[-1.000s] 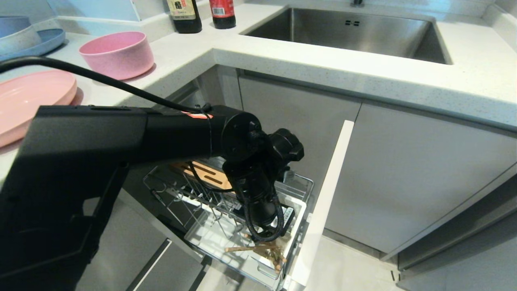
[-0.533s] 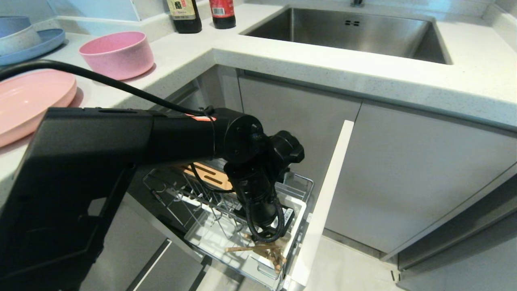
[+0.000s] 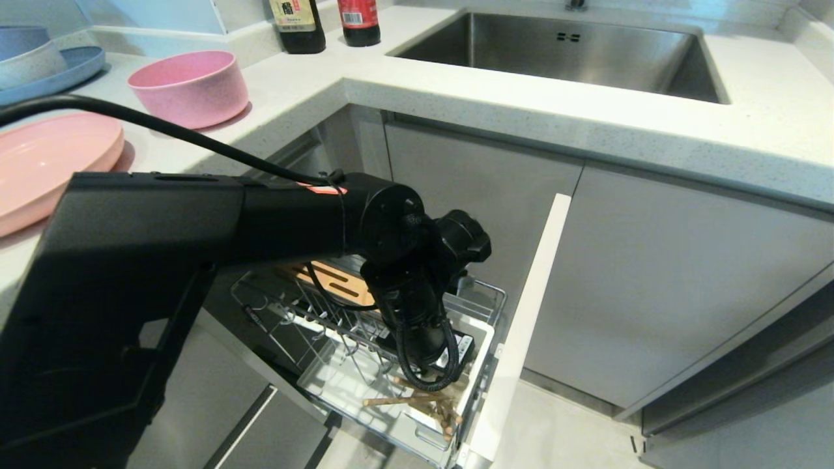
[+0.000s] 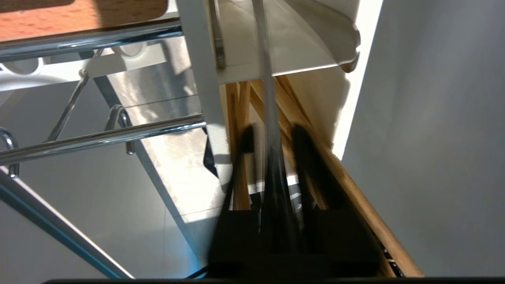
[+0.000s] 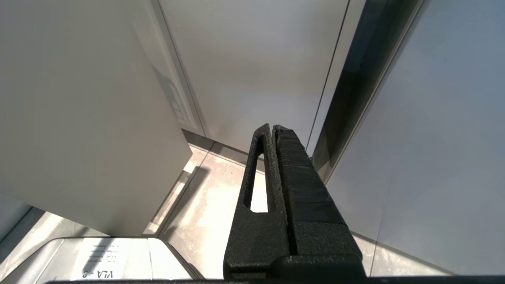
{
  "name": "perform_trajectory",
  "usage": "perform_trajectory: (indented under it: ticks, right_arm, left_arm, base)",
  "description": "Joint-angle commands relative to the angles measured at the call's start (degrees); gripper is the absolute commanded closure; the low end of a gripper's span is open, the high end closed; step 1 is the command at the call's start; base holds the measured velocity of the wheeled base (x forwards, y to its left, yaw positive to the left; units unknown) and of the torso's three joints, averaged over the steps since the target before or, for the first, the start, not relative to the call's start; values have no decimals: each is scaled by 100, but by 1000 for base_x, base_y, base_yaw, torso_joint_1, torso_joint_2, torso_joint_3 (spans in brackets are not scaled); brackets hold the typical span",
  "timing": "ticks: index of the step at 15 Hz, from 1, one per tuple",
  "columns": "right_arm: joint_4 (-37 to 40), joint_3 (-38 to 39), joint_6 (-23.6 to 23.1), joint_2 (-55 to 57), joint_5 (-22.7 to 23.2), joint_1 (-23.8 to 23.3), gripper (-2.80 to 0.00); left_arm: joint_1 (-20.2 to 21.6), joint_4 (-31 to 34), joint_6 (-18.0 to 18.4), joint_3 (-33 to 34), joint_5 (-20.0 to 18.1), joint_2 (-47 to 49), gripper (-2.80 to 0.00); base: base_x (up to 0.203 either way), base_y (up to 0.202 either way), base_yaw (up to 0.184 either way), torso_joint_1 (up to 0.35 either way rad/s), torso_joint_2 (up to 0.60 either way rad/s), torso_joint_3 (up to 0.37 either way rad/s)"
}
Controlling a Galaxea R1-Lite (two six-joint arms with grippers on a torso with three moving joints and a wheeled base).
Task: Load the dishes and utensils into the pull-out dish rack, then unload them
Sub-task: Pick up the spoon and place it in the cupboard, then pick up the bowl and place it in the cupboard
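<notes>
My left gripper [image 4: 274, 132] reaches down into the white utensil cup [image 4: 315, 47] at the front corner of the pull-out dish rack [image 3: 273, 312]. Its fingers stand slightly apart, open, and the shiny spoon handle [image 4: 265, 79] runs between them with a gap on each side. Wooden chopsticks [image 4: 240, 102] lean in the same cup, and their ends stick out below it [image 3: 417, 400]. The pink plate [image 3: 45, 163] and pink bowl [image 3: 189, 88] sit on the counter at the left. My right gripper [image 5: 273, 128] is held level, shut and empty, well above the floor.
The white pull-out door front [image 3: 521, 326] stands just right of the rack. The wooden slotted strip [image 3: 332, 277] lies at the rack's back. A blue plate with stacked bowls [image 3: 39, 62], two bottles [image 3: 300, 23] and the steel sink [image 3: 573, 52] are on the counter.
</notes>
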Motion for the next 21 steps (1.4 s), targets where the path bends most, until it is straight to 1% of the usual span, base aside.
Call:
perform_trajectory:
  ticks: [1,5,8,10,11,12,14,16,17,19,21]
  right_arm:
    - [-4,9,1,0,0,2,0]
    - [-4,9,1,0,-1,2,0]
    - [-4,9,1,0,-2,2,0]
    - [0,9,1,0,3,2,0]
    - [3,9,1,0,-2,2,0]
    - [-4,9,1,0,-2,2,0]
    - [-4,9,1,0,7,2,0]
    - [-4,9,1,0,-2,2,0]
    - [-4,9,1,0,-2,10,0]
    - [-4,9,1,0,-2,2,0]
    - [-3,9,1,0,0,2,0]
  left_arm:
    - [-1,19,-10,1,4,-27,-280]
    - [-11,19,-22,1,78,-86,-280]
    - [-27,-6,-180,1,139,-314,-280]
    - [-57,-18,-296,1,274,-518,-280]
    - [-71,-46,-421,1,375,-647,-280]
    - [-78,-88,-527,9,514,-790,0]
    - [-84,-212,-795,12,787,-1075,0]
    - [-138,-474,-1245,13,1285,-1371,0]
    - [-160,-563,-1372,11,1411,-1507,0]
    - [-216,-842,-1681,10,1492,-1860,0]
    - [-223,-1194,-1917,12,1655,-2299,0]
  base:
    - [0,0,0,0,0,0]
    - [0,0,0,0,0,0]
    - [0,0,0,0,0,0]
    - [0,0,0,0,0,0]
    - [0,0,0,0,0,0]
    - [0,0,0,0,0,0]
    - [0,0,0,0,0,0]
    - [0,0,0,0,0,0]
    - [0,0,0,0,0,0]
    - [0,0,0,0,0,0]
    - [0,0,0,0,0,0]
